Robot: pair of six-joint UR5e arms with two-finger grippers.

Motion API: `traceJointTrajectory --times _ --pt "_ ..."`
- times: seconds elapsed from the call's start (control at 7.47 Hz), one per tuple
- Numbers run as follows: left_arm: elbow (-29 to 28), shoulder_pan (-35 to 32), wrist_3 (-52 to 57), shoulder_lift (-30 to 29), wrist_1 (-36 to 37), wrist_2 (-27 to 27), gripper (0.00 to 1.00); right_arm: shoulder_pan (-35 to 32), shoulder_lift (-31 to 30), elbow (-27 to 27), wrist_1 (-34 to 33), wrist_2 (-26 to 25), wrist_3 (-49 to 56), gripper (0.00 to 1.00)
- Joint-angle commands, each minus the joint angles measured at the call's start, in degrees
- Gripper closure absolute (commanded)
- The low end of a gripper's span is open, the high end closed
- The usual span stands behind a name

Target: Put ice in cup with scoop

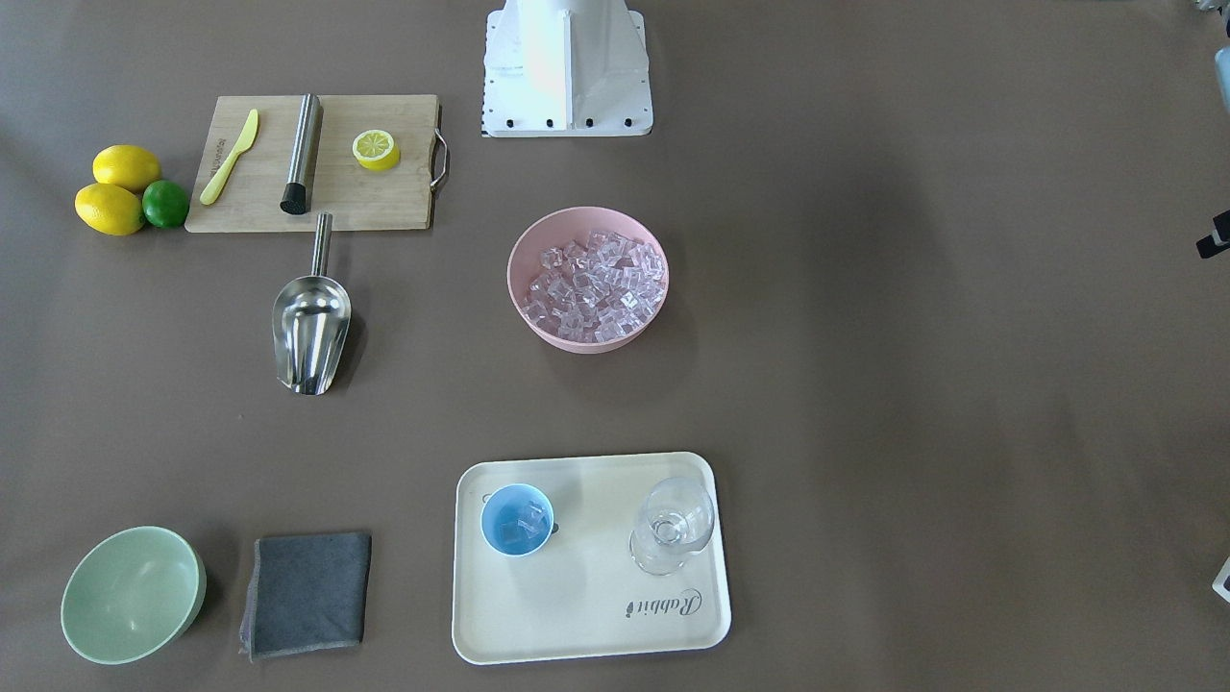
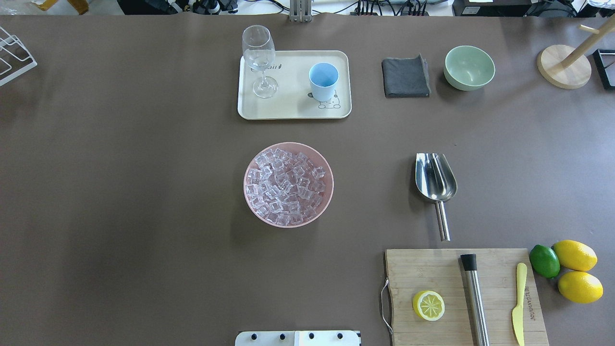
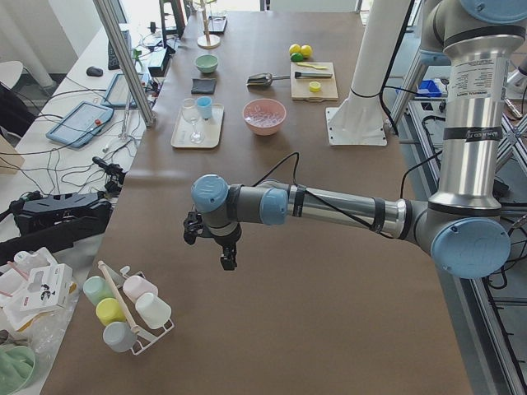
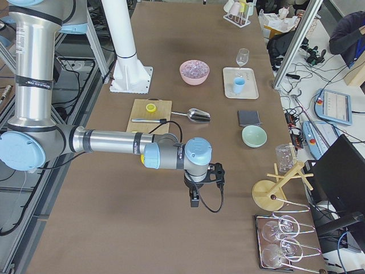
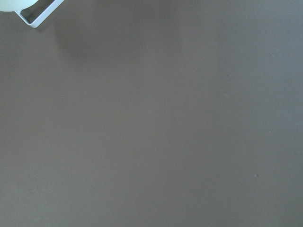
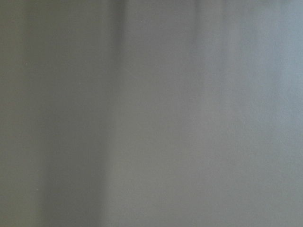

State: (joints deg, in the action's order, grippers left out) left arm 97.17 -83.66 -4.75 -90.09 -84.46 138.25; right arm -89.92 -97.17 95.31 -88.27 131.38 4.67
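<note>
The steel scoop [image 1: 310, 332] [image 2: 435, 177] lies empty on the brown table, its rod handle pointing at the cutting board. Ice [image 1: 596, 286] [image 2: 286, 185] fills a pink bowl [image 1: 538, 332] at mid-table. The light-blue cup [image 1: 517, 519] [image 2: 323, 80] stands on a cream tray [image 1: 596, 615] and holds a few clear cubes. Neither gripper is near these things. My left gripper [image 3: 229, 259] hangs over bare table far along the left end, and my right gripper [image 4: 194, 200] hangs over the right end. I cannot tell whether either is open or shut.
A stemmed glass [image 1: 673, 524] shares the tray with the cup. A pale green bowl [image 1: 130, 594] and grey cloth [image 1: 307, 594] lie beside the tray. The cutting board [image 1: 384, 207] carries a steel cylinder [image 1: 302, 154], a yellow knife and a lemon half, with whole lemons and a lime beside it.
</note>
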Motion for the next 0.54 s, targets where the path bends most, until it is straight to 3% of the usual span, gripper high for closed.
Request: traceJointTrajectory --times 0.0,0.4 --pt "-0.05 -0.01 0.0 0.0 0.0 0.0 0.02 -1.66 -0.21 -0.83 0.03 1.68 0.08 0.0" --pt "0.04 0.08 0.0 0.0 0.0 0.0 0.02 -2.54 -0.03 -0.65 0.47 2.74 -3.96 0.0"
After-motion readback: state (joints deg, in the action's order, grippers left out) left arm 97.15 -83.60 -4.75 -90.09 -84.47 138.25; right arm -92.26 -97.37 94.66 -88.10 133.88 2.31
